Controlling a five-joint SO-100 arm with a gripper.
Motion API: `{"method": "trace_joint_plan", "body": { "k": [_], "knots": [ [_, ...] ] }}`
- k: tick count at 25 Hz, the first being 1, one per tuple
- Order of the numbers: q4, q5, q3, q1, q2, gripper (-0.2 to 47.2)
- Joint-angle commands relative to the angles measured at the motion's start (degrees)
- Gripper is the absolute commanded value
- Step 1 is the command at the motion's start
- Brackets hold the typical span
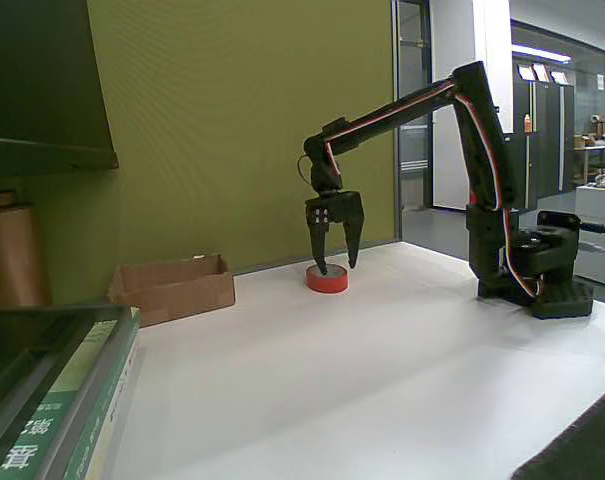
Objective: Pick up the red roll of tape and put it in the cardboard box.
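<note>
One fixed view only, so depth is partly a guess. Nearest the lens, at the lower left: a stack of books (77,420), blurred, green spine, lying off the edge of the white counter (382,380). Broad bare stretch of counter beyond that.

Mid-distance, at the left: the cardboard box (172,287), low, flaps up, open top, standing against the green wall (242,130). Behind it to the far left, a tall brown cylinder (10,250); not mine to touch.

Further back, near the centre: the red roll of tape (327,279), lying flat on the counter, hole facing up. My gripper (337,266) hangs almost directly over it, pointing straight down, fingers spread partway, holding nothing. The tips are down at the level of the roll's top. One finger looks to sit over the core and the other at the rim on the right, but from this angle I cannot tell inside from outside, nor whether either tip touches.

Key relation: the roll is almost straight below me, my gripper offset slightly to its right. My base (542,280) sits on the right; the box lies well to the left of the roll, so the carry goes leftward, away from the base.
</note>
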Motion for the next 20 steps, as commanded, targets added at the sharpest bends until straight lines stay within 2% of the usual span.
{"method": "trace_joint_plan", "body": {
  "k": [1,8,20],
  "knots": [
    [1.4,-1.2,-1.4,0.4,0.4,22.5],
    [2.6,-2.0,-1.8,-0.1,-1.5,20.8],
    [8.3,-1.5,-11.2,-1.4,-8.7,19.3]
  ]
}}
